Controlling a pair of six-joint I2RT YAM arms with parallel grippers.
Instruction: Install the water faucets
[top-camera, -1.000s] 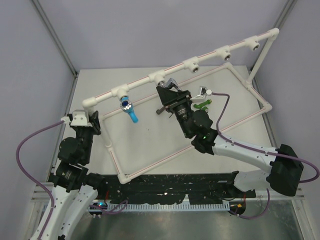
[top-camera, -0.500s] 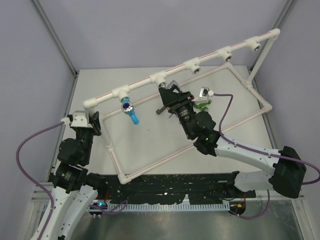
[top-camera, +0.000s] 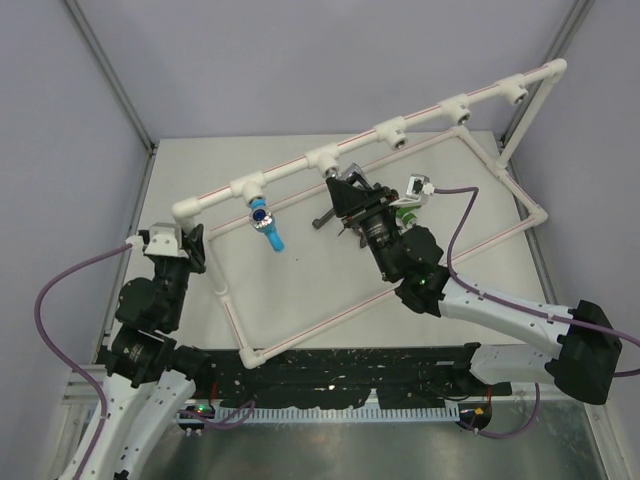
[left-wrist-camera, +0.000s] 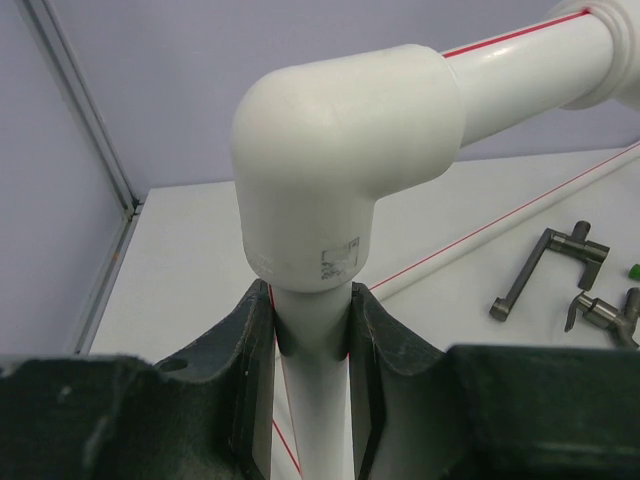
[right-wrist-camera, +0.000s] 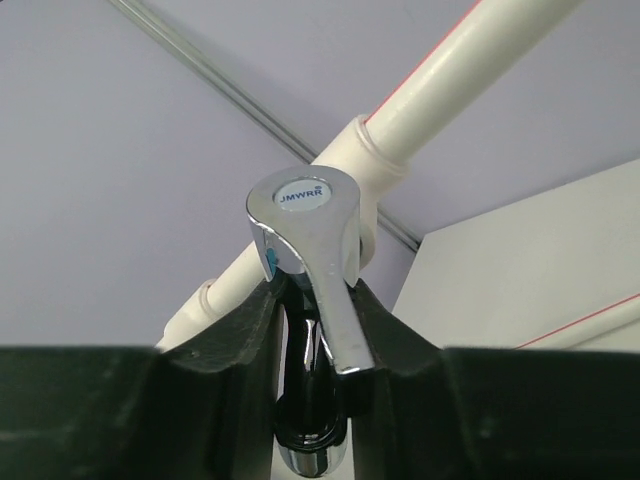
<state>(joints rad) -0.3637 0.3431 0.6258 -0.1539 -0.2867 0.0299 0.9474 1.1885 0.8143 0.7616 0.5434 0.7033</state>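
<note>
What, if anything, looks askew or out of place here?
The white pipe frame sits askew, rotated against the edges of the table. The left gripper clamps its corner post. Nothing looks damaged or spilled.

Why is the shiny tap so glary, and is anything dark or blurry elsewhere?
Right wrist view: the chrome faucet mirrors the light in bright streaks; the right end effector gripping it is nearly black. Left wrist view: the white pipe frame looms huge up close, the left end effector clamping it dark. Top external view: even soft light, faint shadows, everything small but sharp.
</note>
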